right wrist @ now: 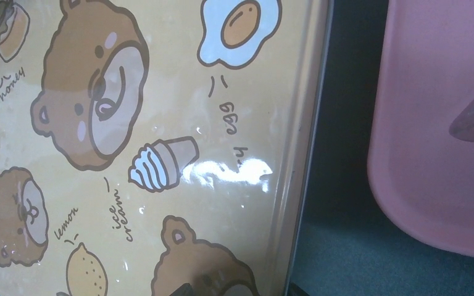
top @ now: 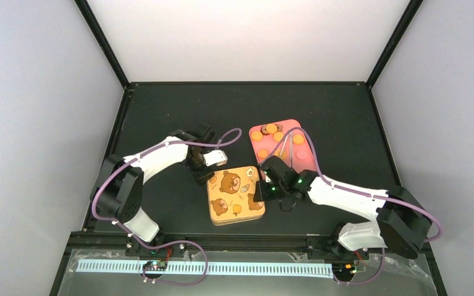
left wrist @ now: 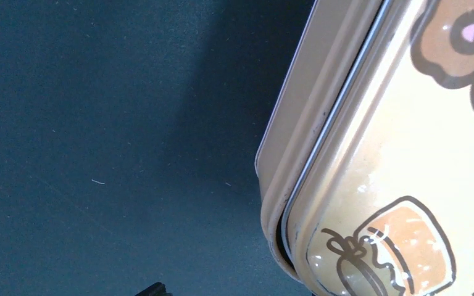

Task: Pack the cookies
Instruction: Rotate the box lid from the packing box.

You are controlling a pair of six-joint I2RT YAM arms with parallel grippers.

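Toward the table's (top: 160, 111) middle, the left gripper (top: 202, 177) sits at the far-left corner of the bear-printed tin (top: 236, 195), low against its rim; I cannot tell how wide its jaws stand. That tin is lidded, a thin gap showing at the corner seam in the left wrist view. At the tin's right edge hovers the right gripper (top: 260, 192), jaws likewise hidden, perhaps bracing or working the lid. Farther right, the pink tray (top: 305, 160) carries the cookies (top: 271, 131) along its far end, outside the tin.
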